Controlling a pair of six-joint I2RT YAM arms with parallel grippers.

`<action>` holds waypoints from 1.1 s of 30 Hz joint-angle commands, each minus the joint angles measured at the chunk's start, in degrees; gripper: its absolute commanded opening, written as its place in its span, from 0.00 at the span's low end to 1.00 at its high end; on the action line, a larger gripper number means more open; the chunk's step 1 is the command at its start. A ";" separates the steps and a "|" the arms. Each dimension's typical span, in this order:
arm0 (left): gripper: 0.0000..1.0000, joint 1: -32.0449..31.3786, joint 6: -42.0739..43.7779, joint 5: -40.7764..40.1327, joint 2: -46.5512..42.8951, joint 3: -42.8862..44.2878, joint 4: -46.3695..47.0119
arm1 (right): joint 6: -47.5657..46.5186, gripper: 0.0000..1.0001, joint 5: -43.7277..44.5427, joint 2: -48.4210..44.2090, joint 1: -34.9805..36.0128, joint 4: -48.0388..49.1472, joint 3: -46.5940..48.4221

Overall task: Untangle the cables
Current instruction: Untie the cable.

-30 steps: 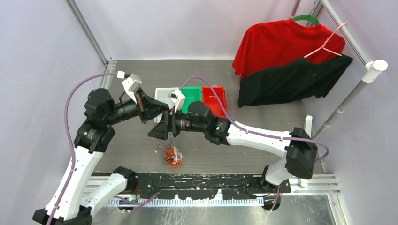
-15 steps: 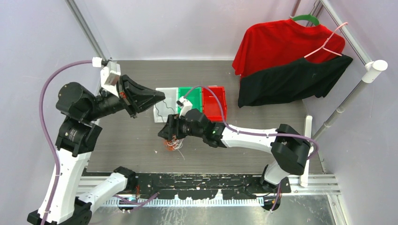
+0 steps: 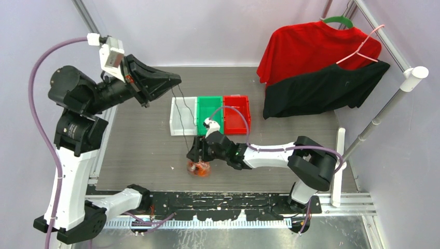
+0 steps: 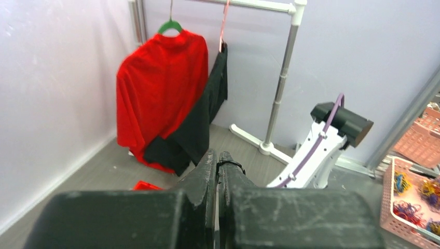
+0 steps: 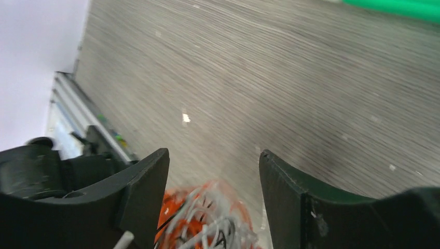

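The cables lie in a small orange, white and black tangle (image 3: 198, 167) on the table near the front. My right gripper (image 3: 195, 156) is down over it, open. In the right wrist view the tangle (image 5: 207, 220) sits between the two spread fingers of the right gripper (image 5: 214, 154). My left gripper (image 3: 175, 80) is raised high at the back left, shut on a thin black cable (image 3: 176, 111) that hangs down toward the tangle. In the left wrist view that black cable (image 4: 232, 164) loops over the tip of the shut left gripper (image 4: 218, 154).
A white bin (image 3: 172, 116), a green bin (image 3: 210, 106) and a red bin (image 3: 238, 111) stand side by side behind the tangle. A clothes rack (image 3: 386, 106) with a red shirt (image 3: 311, 49) and a black shirt (image 3: 321, 91) fills the back right.
My left gripper has risen nearly straight up, pulling the black cable out. My right gripper has dropped onto the tangle, its jaws narrowing a little.
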 commanded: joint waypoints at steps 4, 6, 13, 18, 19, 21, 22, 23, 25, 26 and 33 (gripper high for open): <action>0.00 -0.22 2.75 -5.82 2.55 12.16 1.36 | 1.28 0.68 7.81 1.21 0.15 2.75 -6.32; 0.00 -0.21 3.85 -6.96 3.58 14.74 1.12 | 1.51 0.68 8.50 1.42 0.18 3.40 -7.76; 0.00 -0.21 9.41 -12.80 8.53 25.84 -1.16 | 1.52 0.68 11.63 1.21 0.95 4.51 -11.55; 0.00 -0.22 14.45 -19.14 10.81 31.53 1.03 | 0.07 0.70 14.36 1.34 1.86 3.08 -12.03; 0.00 -0.23 15.35 -20.46 11.18 32.27 2.23 | 0.00 0.71 14.81 1.32 2.01 2.80 -12.15; 0.00 -0.28 17.40 -21.86 12.78 34.52 4.03 | -0.14 0.73 14.93 1.28 2.26 2.59 -12.52; 0.00 -0.26 18.33 -21.98 13.77 35.85 4.66 | -0.21 0.74 16.85 1.11 2.35 2.50 -12.69; 0.00 -0.25 18.88 -21.92 14.65 36.94 5.21 | -0.29 0.74 17.39 0.99 2.42 2.33 -12.94; 0.00 -0.21 19.91 -21.34 15.76 39.41 6.16 | -0.79 0.74 18.32 0.61 2.83 1.71 -13.14; 0.00 -0.21 20.53 -21.06 16.50 40.76 6.22 | -1.10 0.74 19.12 0.31 3.11 1.17 -13.08; 0.00 -0.22 21.94 -18.98 16.78 42.29 6.41 | -2.58 0.76 21.48 -2.72 3.93 -2.11 -12.75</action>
